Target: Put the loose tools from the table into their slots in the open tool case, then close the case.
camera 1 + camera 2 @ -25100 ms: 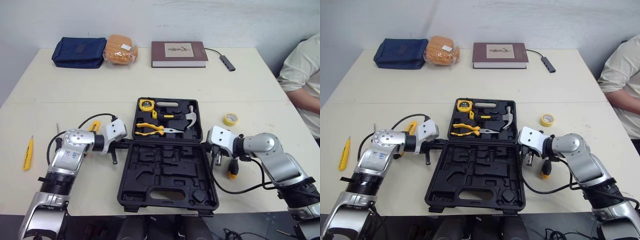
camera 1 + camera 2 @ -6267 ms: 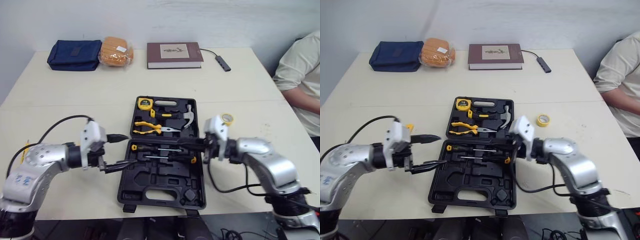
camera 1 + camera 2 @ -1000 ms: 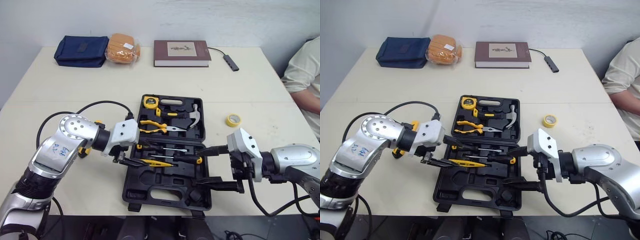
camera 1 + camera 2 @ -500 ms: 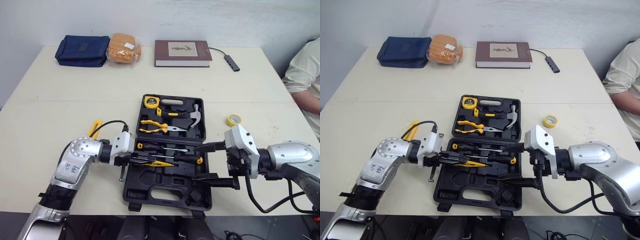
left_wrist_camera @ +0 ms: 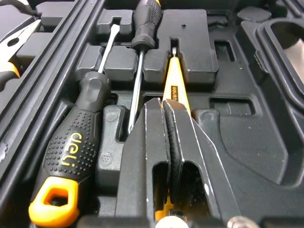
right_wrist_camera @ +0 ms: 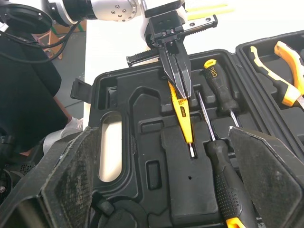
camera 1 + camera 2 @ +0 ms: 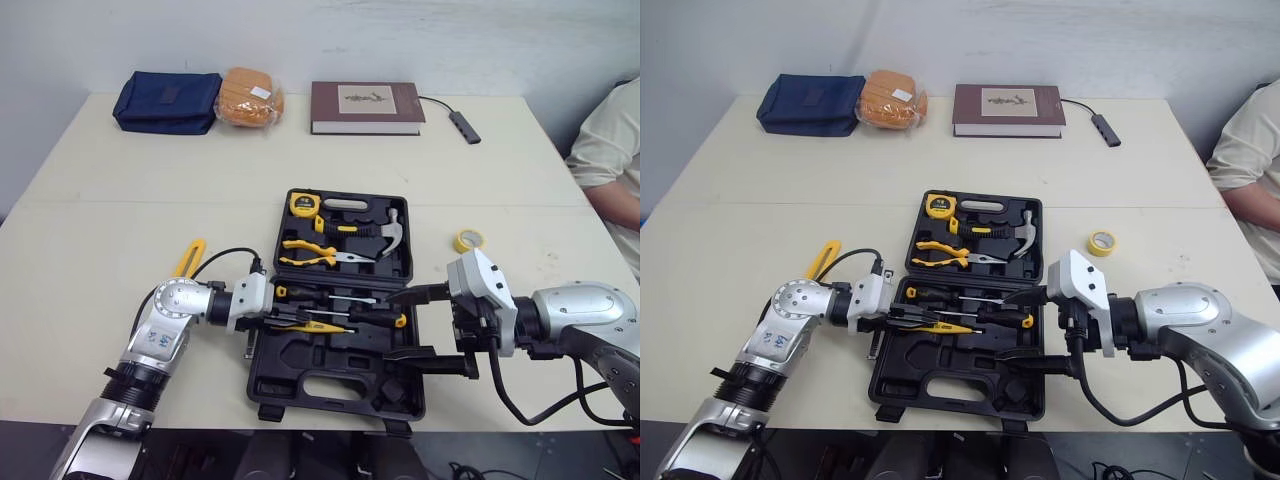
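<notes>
1. left wrist view: left pincer [image 5: 164, 102] shut on nothing, pressing down on the rear end of the slim yellow screwdriver [image 5: 175, 80]. its tip lies in a narrow groove in the near half of the tool case [image 7: 330, 385].
2. right pincer [image 7: 392, 325] released, fingers wide apart, hovering over the case's right side, holding nothing.
3. step in hand, as judged: seating the yellow shaft. press it flat along the groove until level with the moulding. then part the fingers and lift straight off, so it isn't dragged back out.
4. just beside it a black-handled screwdriver [image 5: 71, 156] lies in its slot.
5. loose on the counter [image 7: 120, 200]: yellow tape roll [image 7: 466, 239] and a yellow tool [image 7: 188, 257].
6. writing: "deli" on the black handle. the print on the yellow shaft is too small to read.
</notes>
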